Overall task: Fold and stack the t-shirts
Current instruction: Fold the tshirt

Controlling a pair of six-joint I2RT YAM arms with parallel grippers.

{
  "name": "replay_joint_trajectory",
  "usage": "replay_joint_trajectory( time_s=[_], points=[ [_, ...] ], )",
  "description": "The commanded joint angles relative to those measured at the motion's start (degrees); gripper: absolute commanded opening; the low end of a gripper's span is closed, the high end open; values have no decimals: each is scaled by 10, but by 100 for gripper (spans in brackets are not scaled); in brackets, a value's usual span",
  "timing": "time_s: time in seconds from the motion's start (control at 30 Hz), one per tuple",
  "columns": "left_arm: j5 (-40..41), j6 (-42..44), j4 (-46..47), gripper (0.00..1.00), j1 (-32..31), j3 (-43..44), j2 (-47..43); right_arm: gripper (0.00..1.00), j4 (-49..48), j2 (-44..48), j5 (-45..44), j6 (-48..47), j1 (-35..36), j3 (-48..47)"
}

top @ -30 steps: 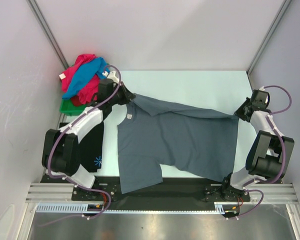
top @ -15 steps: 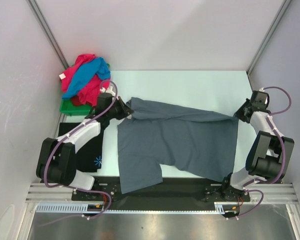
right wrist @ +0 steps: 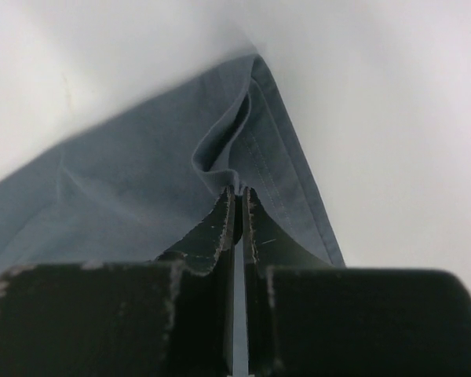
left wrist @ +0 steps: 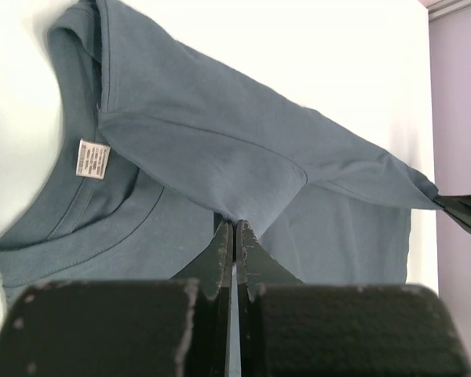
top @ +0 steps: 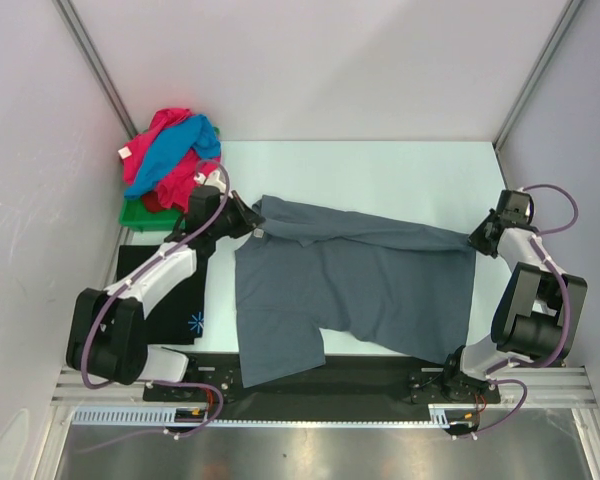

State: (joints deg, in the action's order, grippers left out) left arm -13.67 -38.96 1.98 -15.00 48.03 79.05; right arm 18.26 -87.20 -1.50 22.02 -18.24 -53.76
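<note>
Top external view showed the slate-grey t-shirt [top: 360, 290] lying on the white table [top: 400, 165], with its far edge lifted and pulled toward the near side. The left gripper [top: 252, 222] was pinched tight on the cloth by the collar [left wrist: 78, 228]. The right gripper [top: 477, 238] was pinched tight on the hem corner. Holding those 2 ends likely kept the fold straight. The black t-shirt [top: 185, 300] lay flat at the left, maybe to start the stack. The pink and blue t-shirts [top: 170, 155] sat heaped on the green tray [top: 135, 213].

I'm seeing the left arm [top: 165, 268] and right arm [top: 528, 245] wearing white shells over black joints, trailing purple cables [top: 560, 195]; black fingers [left wrist: 218, 251] looking scuffed.
</note>
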Motion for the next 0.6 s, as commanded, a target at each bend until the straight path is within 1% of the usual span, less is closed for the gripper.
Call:
replay_joint_trajectory(
  time_s=[0.0, 0.07, 0.13, 0.17, 0.2, 0.23, 0.27, 0.3, 0.33, 0.37, 0.4, 0.43, 0.47, 0.5, 0.53, 0.57],
  points=[
    [8, 5, 3, 0, 4, -14, -29, 0, 1, 19, -23, 0, -4, 7],
    [13, 3, 1, 0, 4, -20, -34, 0, 5, 21, -28, 5, -4, 17],
    [22, -2, -14, 0, 4, -23, -42, 12, 20, 25, -33, 7, -5, 30],
    [25, -3, -15, 1, 4, -24, -46, 26, 27, 37, -40, 8, -6, 37],
    [29, -2, -37, 2, 4, -23, -56, 32, 35, 46, -48, 7, -10, 42],
    [29, 1, -59, 6, 4, -23, -63, 41, 37, 57, -54, 9, -14, 48],
    [31, 5, -73, 27, 4, -25, -71, 48, 39, 65, -57, 9, -21, 50],
    [41, 11, -92, 39, 4, -21, -79, 58, 45, 81, -57, 4, -27, 44],
    [54, 31, -118, 49, 4, -19, -101, 64, 49, 87, -63, 0, -31, 37],
    [65, 46, -127, 75, 4, -16, -112, 74, 49, 90, -74, -6, -31, 18],
    [75, 61, -148, 82, 5, -2, -121, 78, 42, 88, -79, -14, -32, 11],
    [90, 94, -157, 84, 5, 8, -123, 82, 32, 82, -76, -17, -35, 6],
    [94, 108, -163, 86, 6, 35, -114, 83, 21, 70, -45, -19, -38, -11],
    [94, 124, -166, 87, 7, 52, -102, 83, 8, 41, -33, -17, -40, -20],
    [87, 149, -171, 88, 10, 72, -85, 84, 5, 23, -25, -17, -40, -30],
    [66, 157, -182, 90, 13, 99, -27, 84, -1, 8, -4, -20, -40, -38]
  ],
)
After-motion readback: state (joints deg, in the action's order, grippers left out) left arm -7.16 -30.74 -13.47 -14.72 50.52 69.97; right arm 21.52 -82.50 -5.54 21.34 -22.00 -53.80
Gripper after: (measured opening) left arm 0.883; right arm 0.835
